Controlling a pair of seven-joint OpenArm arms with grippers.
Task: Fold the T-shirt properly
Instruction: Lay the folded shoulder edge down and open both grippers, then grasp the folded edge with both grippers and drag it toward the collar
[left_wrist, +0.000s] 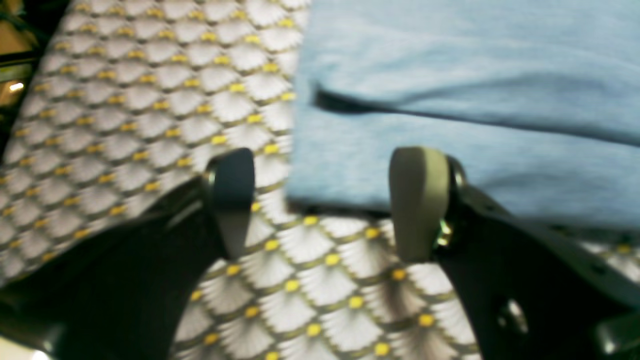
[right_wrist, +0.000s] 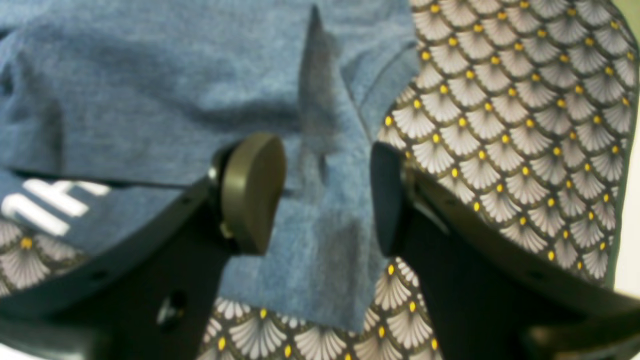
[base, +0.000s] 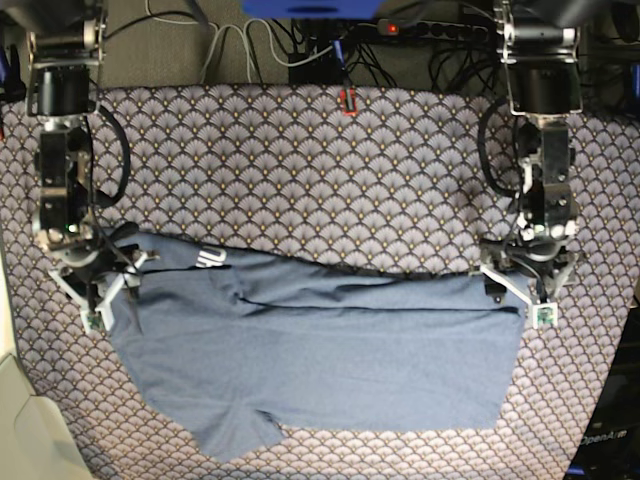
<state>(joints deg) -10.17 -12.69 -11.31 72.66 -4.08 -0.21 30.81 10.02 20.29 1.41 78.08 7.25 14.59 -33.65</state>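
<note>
The slate-blue T-shirt (base: 320, 360) lies on the table with its near part folded over toward the back, and a bit of white lettering (base: 210, 258) shows near its left corner. My left gripper (base: 527, 298) hovers at the shirt's right corner, open. In the left wrist view the gripper (left_wrist: 325, 170) has its jaws wide apart astride the shirt's (left_wrist: 450, 100) corner edge. My right gripper (base: 108, 298) is at the shirt's left corner, open. In the right wrist view the gripper (right_wrist: 320, 190) straddles a strip of blue fabric (right_wrist: 310, 240), with the lettering (right_wrist: 45, 200) to its left.
The grey-and-tan fan-patterned cloth (base: 300, 170) covers the whole table. Cables and a power strip (base: 420, 25) lie behind the far edge. A small red item (base: 347, 100) sits at the cloth's back edge. A white object (base: 25, 430) stands off the front left corner.
</note>
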